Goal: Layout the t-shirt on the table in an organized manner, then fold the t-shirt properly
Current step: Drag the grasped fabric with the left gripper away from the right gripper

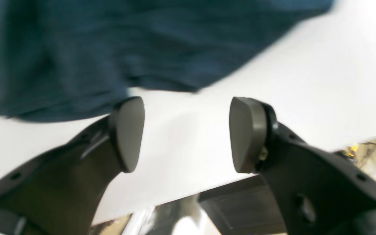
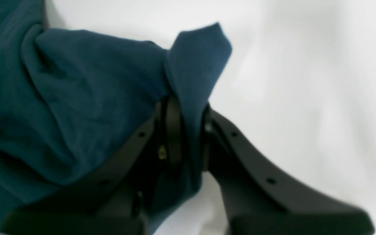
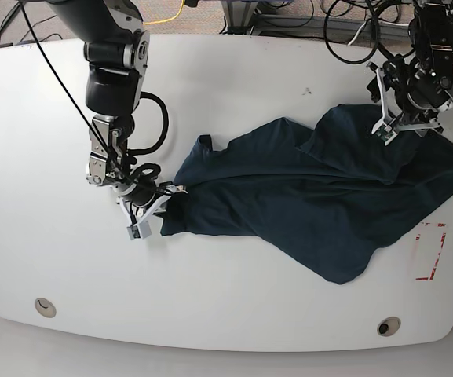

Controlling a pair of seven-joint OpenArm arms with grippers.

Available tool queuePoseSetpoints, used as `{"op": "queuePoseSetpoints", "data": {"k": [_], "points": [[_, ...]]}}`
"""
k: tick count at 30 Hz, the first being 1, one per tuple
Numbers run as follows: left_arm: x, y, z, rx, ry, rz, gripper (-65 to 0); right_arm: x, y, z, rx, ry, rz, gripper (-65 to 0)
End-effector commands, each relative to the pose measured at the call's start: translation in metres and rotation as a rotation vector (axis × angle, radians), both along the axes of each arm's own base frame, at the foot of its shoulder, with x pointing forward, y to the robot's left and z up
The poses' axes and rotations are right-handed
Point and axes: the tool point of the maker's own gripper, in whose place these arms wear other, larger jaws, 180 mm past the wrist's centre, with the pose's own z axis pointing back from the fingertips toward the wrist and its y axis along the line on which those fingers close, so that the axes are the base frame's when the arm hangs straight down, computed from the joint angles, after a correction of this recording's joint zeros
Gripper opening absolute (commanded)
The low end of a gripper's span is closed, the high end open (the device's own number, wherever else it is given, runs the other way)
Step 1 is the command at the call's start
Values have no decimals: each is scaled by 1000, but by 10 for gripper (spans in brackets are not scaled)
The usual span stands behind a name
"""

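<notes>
Black cables (image 3: 352, 27) and a yellow cable (image 3: 166, 16) lie on the floor beyond the far edge.

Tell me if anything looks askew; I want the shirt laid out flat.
The dark navy-blue cotton t-shirt lies crumpled and skewed across the white table, bunched where the right gripper pinches it. The left gripper is open, holding nothing.
</notes>
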Motion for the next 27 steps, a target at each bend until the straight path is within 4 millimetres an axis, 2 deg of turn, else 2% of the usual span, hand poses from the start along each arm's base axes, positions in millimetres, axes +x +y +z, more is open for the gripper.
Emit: {"op": "queuePoseSetpoints", "data": {"k": [1,5,13,17,21,27], "points": [[-4,3,3,15,0,-9,-265,14,-3,17,1,-49,-6,-580],[-3,-6,0,-25,-21,-7,-265,14,-2,17,3,-49,-5,-580],[-1,-12,-7,-59,-37,-20,-265,14,-2,17,3,-49,-5,-580],[0,-25,-10,-81,-37,-57,-265,14,-2,17,3,-49,-5,-580],[0,-25,-10,-66,-36,-66,-265,14,-2,17,4,-49,-6,-580],[15,-29,-8,-29,-72,-100,-265,14,-2,18,6,-49,-6,-580]]}}
